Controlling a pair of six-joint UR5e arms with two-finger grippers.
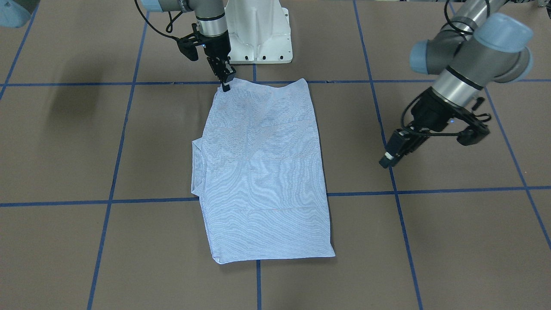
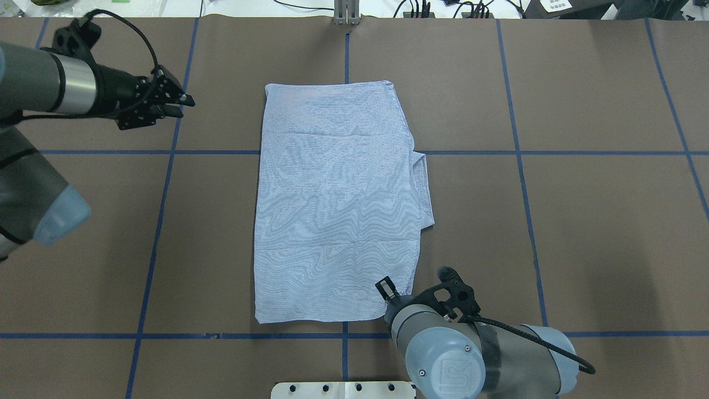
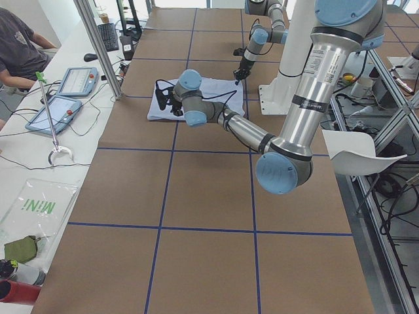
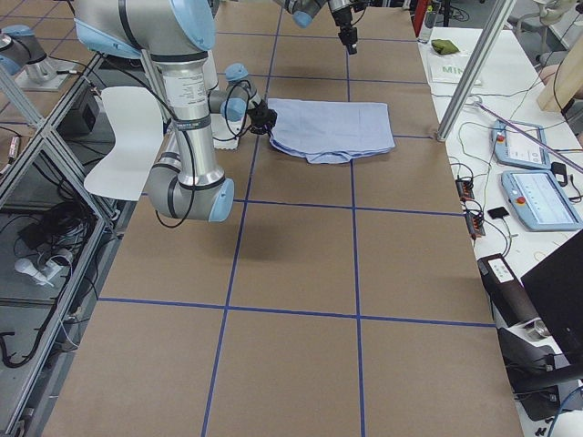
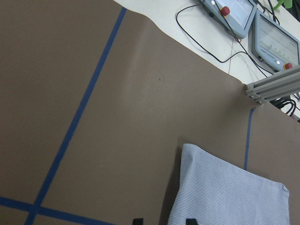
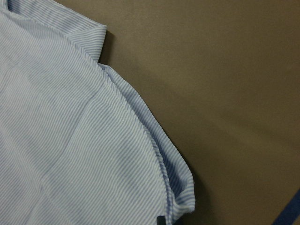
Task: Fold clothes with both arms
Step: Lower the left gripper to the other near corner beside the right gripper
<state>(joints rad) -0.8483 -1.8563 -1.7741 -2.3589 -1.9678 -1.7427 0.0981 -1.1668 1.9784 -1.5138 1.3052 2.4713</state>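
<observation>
blue tape lines [image 2: 554, 152] are crossing a brown table [image 2: 609, 249]. a white bench [image 3: 26, 163] is running along one side, carrying two tablets [image 3: 76, 81] and cables [image 5: 201, 47]; a person [image 3: 19, 46] is sitting there.

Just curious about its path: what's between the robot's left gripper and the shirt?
Only bare brown table cover, seen in the overhead view between the left gripper and the shirt.

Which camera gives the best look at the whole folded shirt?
The exterior front-facing view: the shirt shows whole and large. Overhead, the right arm covers one corner. The side views show it small; the wrist cameras catch only edges.
</observation>
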